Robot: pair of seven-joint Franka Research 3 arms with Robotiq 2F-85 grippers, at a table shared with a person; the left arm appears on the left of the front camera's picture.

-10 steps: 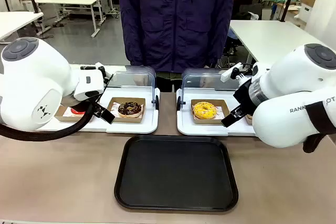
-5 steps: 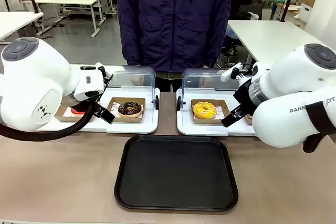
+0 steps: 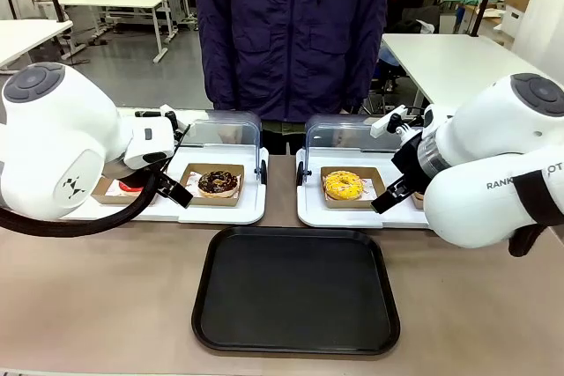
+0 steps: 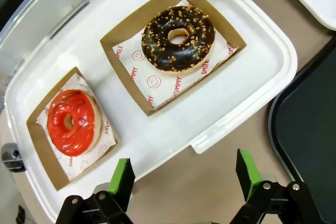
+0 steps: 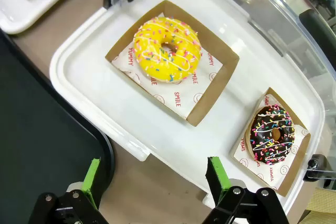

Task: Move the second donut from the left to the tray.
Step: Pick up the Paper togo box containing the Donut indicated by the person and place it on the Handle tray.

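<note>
The chocolate-glazed donut with tan crumbs (image 3: 218, 182) (image 4: 178, 38) lies in its brown cardboard holder on the left white tray (image 3: 220, 213) (image 4: 252, 93). The black tray (image 3: 296, 290) lies flat on the table in front of both white trays; its rim shows at the right edge of the left wrist view (image 4: 310, 129). My left gripper (image 4: 184, 179) hangs open above the white tray's near edge, short of the donut, holding nothing. My right gripper (image 5: 155, 179) is open above the right white tray's (image 5: 105, 114) near edge, also holding nothing.
A red-glazed donut (image 4: 71, 121) sits in a holder left of the chocolate one. The right white tray holds a yellow donut (image 3: 343, 186) (image 5: 167, 50) and a dark donut with coloured sprinkles (image 5: 272, 135). Clear domed lids (image 3: 227, 134) stand open behind. A person in a dark jacket (image 3: 291, 33) stands across.
</note>
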